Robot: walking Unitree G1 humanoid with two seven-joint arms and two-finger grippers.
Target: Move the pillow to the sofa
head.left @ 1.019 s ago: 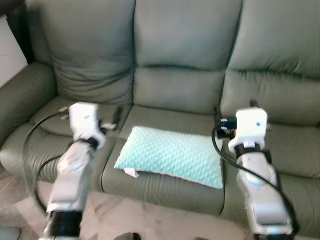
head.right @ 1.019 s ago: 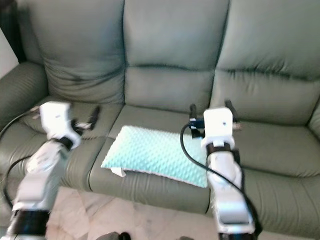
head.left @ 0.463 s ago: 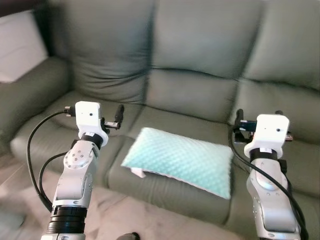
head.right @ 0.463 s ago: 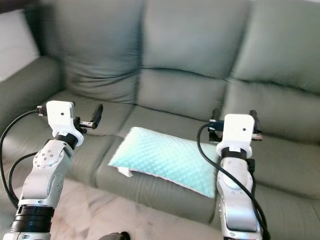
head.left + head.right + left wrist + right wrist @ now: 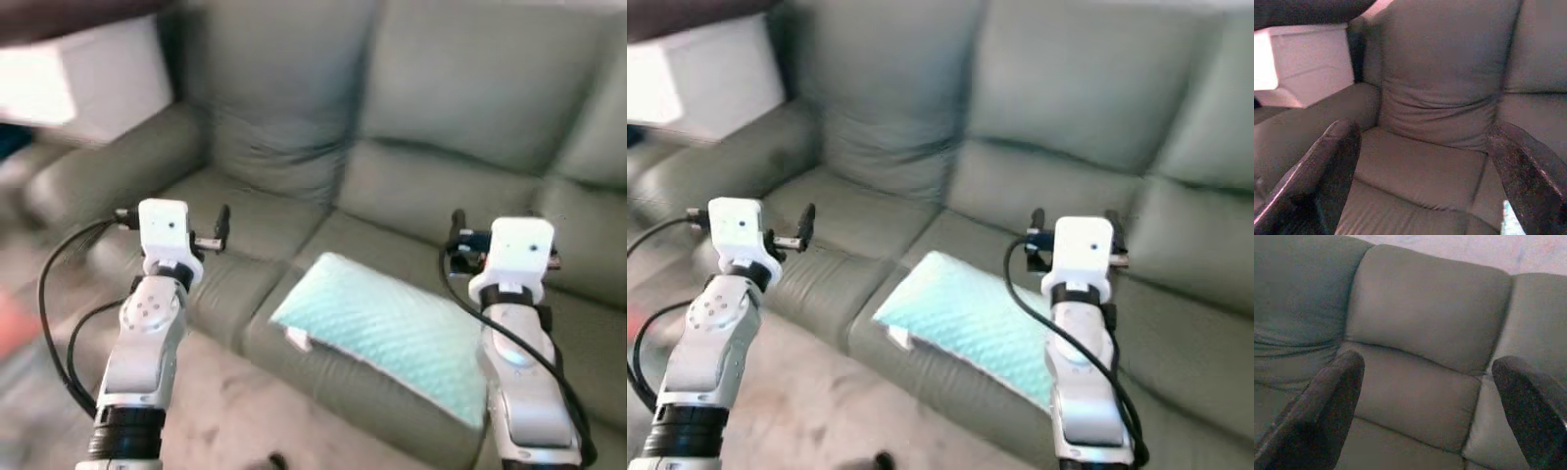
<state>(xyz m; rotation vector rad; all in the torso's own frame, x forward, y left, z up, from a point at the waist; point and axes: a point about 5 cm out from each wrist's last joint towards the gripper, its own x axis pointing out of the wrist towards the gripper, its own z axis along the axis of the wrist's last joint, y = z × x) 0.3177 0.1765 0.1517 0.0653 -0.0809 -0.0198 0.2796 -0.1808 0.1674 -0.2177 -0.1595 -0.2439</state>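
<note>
Both claws, left claw (image 5: 222, 227) and right claw (image 5: 1073, 223), hang released. I see the pillow (image 5: 392, 333) on the sofa (image 5: 294, 127) seat's near edge; any nudge risks sliding it floorward.

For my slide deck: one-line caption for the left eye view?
Mint pillow lying on the grey sofa, both arms raised on either side of it, empty.

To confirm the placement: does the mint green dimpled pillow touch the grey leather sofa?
Touching. In the left eye view the pillow lies flat on the sofa seat.
</note>
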